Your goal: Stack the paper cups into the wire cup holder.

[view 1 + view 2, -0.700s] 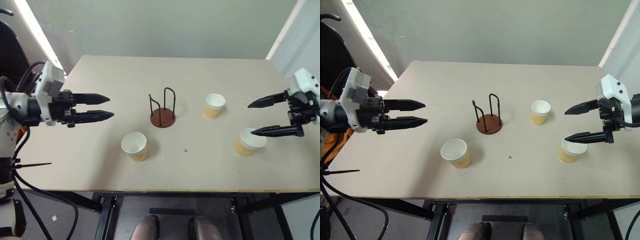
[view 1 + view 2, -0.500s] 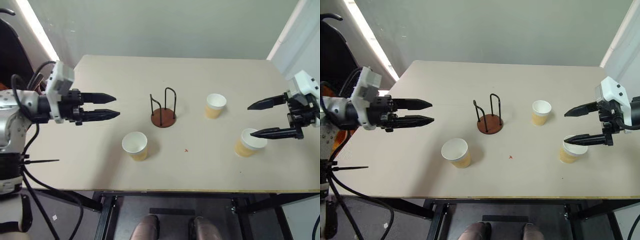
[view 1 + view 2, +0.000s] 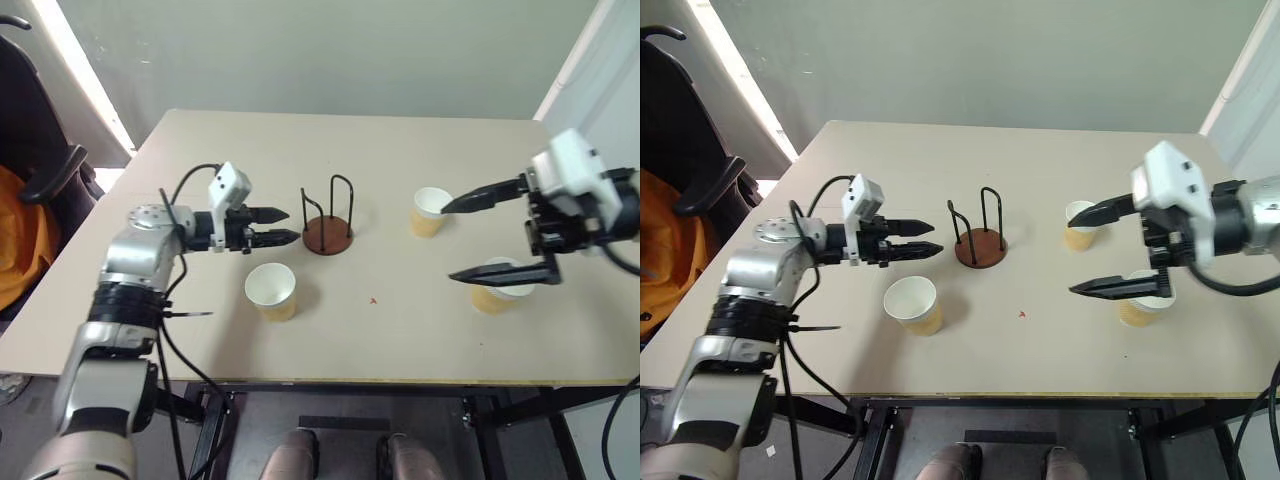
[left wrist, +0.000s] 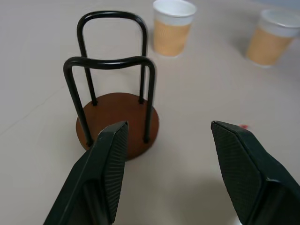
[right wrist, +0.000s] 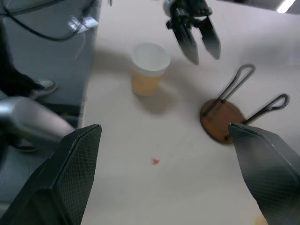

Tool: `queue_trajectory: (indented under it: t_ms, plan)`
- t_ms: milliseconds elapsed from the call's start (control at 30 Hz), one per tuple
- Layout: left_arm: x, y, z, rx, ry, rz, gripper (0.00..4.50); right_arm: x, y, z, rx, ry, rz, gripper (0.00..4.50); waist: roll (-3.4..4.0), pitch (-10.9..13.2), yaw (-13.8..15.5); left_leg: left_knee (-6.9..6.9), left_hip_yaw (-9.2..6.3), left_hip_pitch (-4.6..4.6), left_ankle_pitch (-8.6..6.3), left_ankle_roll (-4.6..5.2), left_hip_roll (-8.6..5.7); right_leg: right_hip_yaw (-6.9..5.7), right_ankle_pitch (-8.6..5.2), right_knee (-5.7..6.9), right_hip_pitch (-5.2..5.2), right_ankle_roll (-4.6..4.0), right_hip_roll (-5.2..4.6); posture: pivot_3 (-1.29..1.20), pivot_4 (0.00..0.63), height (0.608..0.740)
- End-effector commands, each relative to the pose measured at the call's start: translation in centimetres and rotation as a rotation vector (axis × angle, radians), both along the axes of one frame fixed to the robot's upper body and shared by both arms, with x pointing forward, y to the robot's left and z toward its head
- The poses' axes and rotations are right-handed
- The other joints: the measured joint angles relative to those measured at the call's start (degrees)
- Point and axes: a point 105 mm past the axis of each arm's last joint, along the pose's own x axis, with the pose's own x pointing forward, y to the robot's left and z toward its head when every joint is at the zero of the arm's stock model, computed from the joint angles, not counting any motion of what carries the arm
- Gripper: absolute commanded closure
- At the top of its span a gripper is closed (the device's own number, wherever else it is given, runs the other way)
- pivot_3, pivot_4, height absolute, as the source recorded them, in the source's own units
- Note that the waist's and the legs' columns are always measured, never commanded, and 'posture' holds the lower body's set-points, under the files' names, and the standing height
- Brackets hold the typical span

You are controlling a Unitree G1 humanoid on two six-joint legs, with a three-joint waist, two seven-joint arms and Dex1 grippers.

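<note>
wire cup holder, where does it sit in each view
Left eye view: wire cup holder mid-table, just past the left gripper.
Right eye view: centre, same spot.
Left wrist view: close ahead, left of middle.
Right wrist view: at the right.
Shared landmark: the small red mark on the table.

The left gripper (image 3: 284,225) has been carried in from over the table's left edge toward the middle, and its tips are now held just beside the wire cup holder (image 3: 326,223), above the table behind the left cup (image 3: 270,291). The right gripper (image 3: 470,238) has been swung in from the table's right edge toward the middle as well; its fingers, spread wide, now reach over the two right-hand cups (image 3: 430,211), one above each. Nothing on the table has been shifted.
</note>
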Motion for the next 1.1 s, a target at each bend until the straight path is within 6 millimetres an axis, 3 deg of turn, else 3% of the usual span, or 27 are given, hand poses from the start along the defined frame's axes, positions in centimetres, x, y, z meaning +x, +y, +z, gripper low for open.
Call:
queue_trajectory:
  t_ms: [33,367,467,667,700,800,900,1000,1100]
  plan:
    - [0.6,-1.4,1.3,-0.005,-0.066,-0.033,1.5,2.3,0.2,0.0,-0.004,-0.105,-0.147,0.0,0.0,0.0,0.01,0.02,0.0,0.0,-0.05,0.1,0.0,0.0,0.02,0.0,0.0,0.03,-0.01,0.0,0.15,0.74]
    - [3.2,-4.9,0.7,0.019,-0.082,0.004,1.5,3.5,0.9,-0.5,0.03,-0.149,-0.203,0.0,0.0,0.0,0.29,0.3,0.01,-0.19,-0.05,0.15,-0.09,0.0,0.11,-0.07,0.0,0.19,-0.05,0.0,0.15,0.74]
    - [3.9,-5.3,0.6,0.036,-0.103,0.041,2.07,3.6,0.9,-0.5,0.031,-0.154,-0.207,0.0,0.0,0.0,0.39,0.43,0.03,-0.27,-0.05,0.14,-0.13,0.02,0.15,-0.12,-0.01,0.27,-0.08,0.0,0.15,0.74]
    - [4.2,-5.6,1.8,-0.068,-0.099,0.053,4.26,4.1,0.5,-0.4,0.04,-0.176,-0.246,0.0,0.0,0.01,0.46,0.47,0.12,-0.3,-0.05,0.15,-0.14,0.09,0.18,-0.18,-0.03,0.39,-0.07,0.0,0.15,0.74]
    - [4.1,-5.4,1.9,-0.072,-0.096,0.048,4.46,4.2,0.4,-0.3,0.04,-0.176,-0.248,0.0,0.0,0.01,0.46,0.47,0.13,-0.3,-0.05,0.15,-0.15,0.09,0.17,-0.17,-0.03,0.41,-0.07,0.0,0.15,0.74]
    - [3.9,-5.1,2.1,-0.075,-0.095,0.043,4.46,4.2,0.1,-0.2,0.035,-0.179,-0.253,0.0,0.0,0.01,0.47,0.47,0.13,-0.32,-0.05,0.15,-0.15,0.09,0.16,-0.17,-0.05,0.44,-0.06,0.0,0.15,0.74]
    - [2.7,-6.2,3.4,-0.088,-0.113,-0.039,4.46,3.6,-0.9,-0.4,0.001,-0.133,-0.232,0.0,0.0,0.01,0.51,0.59,0.12,-0.4,-0.06,0.16,-0.16,0.09,0.14,-0.19,-0.06,0.47,-0.06,0.0,0.15,0.74]
    - [-0.5,-8.2,5.2,-0.102,-0.156,-0.232,4.46,0.5,-2.2,-2.4,-0.13,0.0,-0.092,0.0,0.0,0.0,1.5,0.77,-0.04,-0.84,-0.07,0.18,-0.25,0.01,0.15,-0.32,-0.21,0.56,-0.05,0.0,0.15,0.74]
    - [-3.6,-9.1,5.8,-0.098,-0.157,-0.369,4.46,0.0,-3.1,-2.8,-0.139,0.046,-0.088,0.0,0.0,0.0,1.66,0.86,0.2,-0.92,-0.09,0.2,-0.22,0.11,0.18,-0.57,-0.2,0.65,-0.05,0.0,0.15,0.74]
